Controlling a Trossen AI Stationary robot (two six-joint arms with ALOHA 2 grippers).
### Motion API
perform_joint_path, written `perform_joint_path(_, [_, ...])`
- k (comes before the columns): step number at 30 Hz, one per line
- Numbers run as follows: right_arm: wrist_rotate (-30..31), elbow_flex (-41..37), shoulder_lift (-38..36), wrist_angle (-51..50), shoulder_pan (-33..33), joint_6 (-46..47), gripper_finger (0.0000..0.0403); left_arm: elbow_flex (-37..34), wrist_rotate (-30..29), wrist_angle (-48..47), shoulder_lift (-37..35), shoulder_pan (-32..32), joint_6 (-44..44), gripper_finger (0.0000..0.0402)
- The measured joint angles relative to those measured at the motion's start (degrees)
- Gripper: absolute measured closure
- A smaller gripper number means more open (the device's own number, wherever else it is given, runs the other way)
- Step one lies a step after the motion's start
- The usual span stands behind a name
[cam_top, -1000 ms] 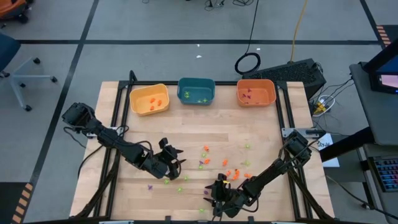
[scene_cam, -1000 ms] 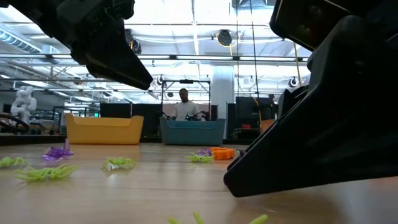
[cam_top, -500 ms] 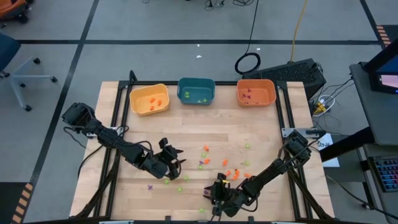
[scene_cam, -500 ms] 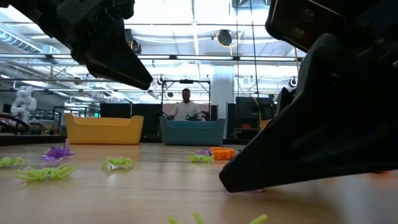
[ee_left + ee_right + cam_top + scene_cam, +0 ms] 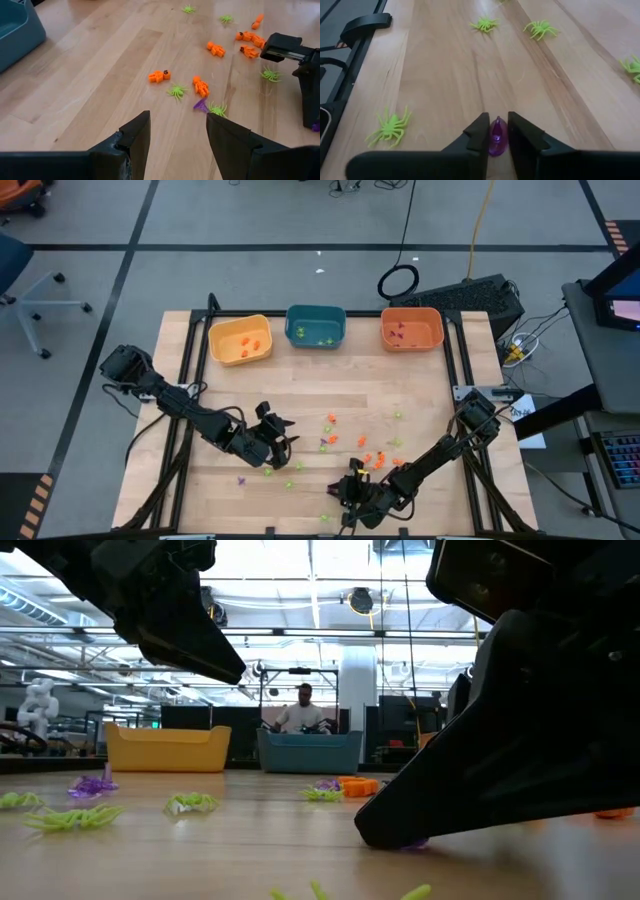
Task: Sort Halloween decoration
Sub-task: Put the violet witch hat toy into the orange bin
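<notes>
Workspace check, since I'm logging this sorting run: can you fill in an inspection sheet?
Surface: wooden table, trinkets scattered over its middle and near part.
Job's things: purple trinket between the right gripper fingers; green spiders and orange figures loose.
Clutter: nothing seen.
Grippers: right closed on the purple trinket; left gripper open, empty.
Cables: coiled cable on the floor.
Surroundings: yellow bin, teal bin, orange bin; person behind.

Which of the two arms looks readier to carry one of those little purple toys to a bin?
The right one. The right gripper has its fingers closed around a purple trinket near the table's front edge. The left gripper hangs open above the wood with nothing between its fingers.
</notes>
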Motion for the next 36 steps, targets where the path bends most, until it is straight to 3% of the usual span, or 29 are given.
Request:
perform_joint_path(9, [-1.9,0.0,-2.7,-0.2,0.0,-1.3,0.0399,0.0,0.0,0.0,0.0,0.0,-0.2,0.021])
perform_joint_path(22, [-3.1,0.0,-15.0,-7.8,-1.0,-10.5,0.0401,0.0,0.0,0.9,0.0,-0.4,-0.6,0.021])
perform_joint_path(31, [-3.2,0.0,-25.6,-13.7,-0.8,-20.5,0.0401,0.0,0.5,2.7,0.0,-0.5,4.2,0.021])
perform_joint_path(36, [1.1,-1.7,-27.9,-11.5,0.6,-24.2,0.0401,0.0,0.6,2.7,0.0,-0.3,4.5,0.021])
